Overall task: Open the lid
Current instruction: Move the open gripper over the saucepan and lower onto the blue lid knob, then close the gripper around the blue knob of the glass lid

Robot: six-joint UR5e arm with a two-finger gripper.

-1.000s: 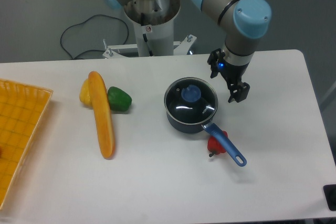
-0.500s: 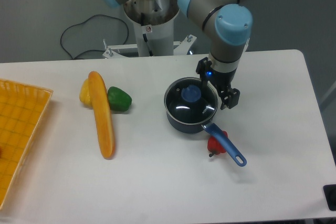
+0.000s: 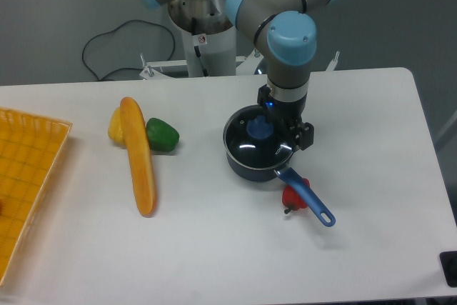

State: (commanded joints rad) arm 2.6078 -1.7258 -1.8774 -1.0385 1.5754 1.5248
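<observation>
The lid, a clear glass disc with a metal rim and a blue knob, sits flat on the dark blue saucepan at the middle of the table. My gripper hangs low over the lid's right part, just right of the knob. It is open, with one dark finger showing by the pan's right rim and nothing held between the fingers. The wrist hides the lid's far right edge.
The saucepan's blue handle points to the front right, over a red pepper. A baguette, a green pepper and a yellow pepper lie to the left. A yellow basket fills the left edge.
The arm has swung left and down, from beside the pan's right side to over the lid, close to the knob. Lid and saucepan have not moved.
</observation>
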